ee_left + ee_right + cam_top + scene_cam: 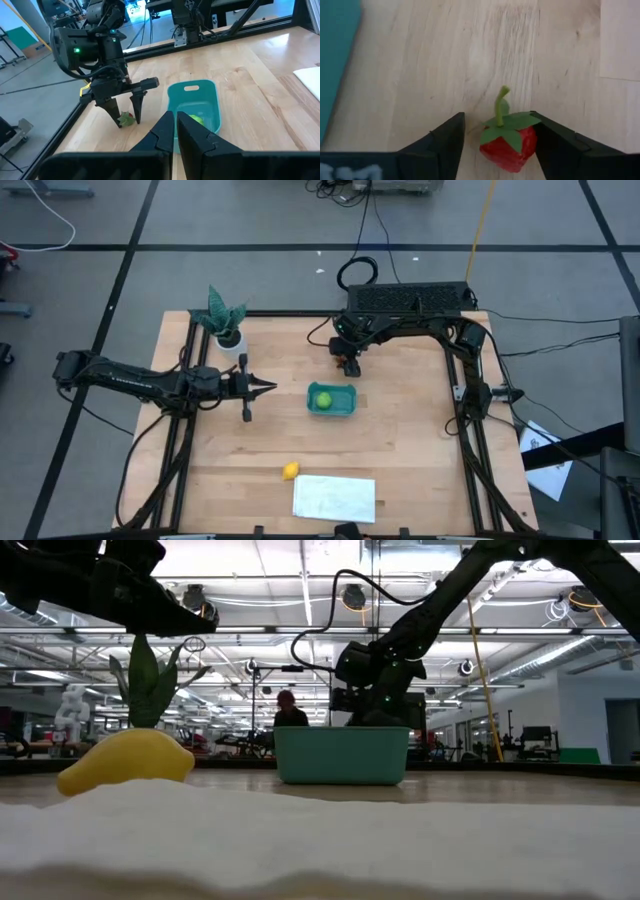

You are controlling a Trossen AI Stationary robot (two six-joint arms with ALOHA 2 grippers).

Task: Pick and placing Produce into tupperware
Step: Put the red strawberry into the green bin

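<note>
The red piece is a toy strawberry with a green stem. It lies on the wood just beyond the far side of the teal tupperware. My right gripper is open and comes down over the strawberry, one finger on either side; the left wrist view shows the same pair. The lime-green piece sits inside the tub. The yellow lemon rests on the table near the front. My left gripper is shut and hovers left of the tub, holding nothing. My right gripper points down from above over the strawberry, which lies on the table. One finger stands right against the strawberry's side, and I cannot tell whether it touches. The other finger is clearly apart from it.
A flat white sheet lies at the near edge, right of the lemon. A small potted plant stands at the far left corner. A dark frame runs along the table's edges. Bare wood lies right of the tub.
</note>
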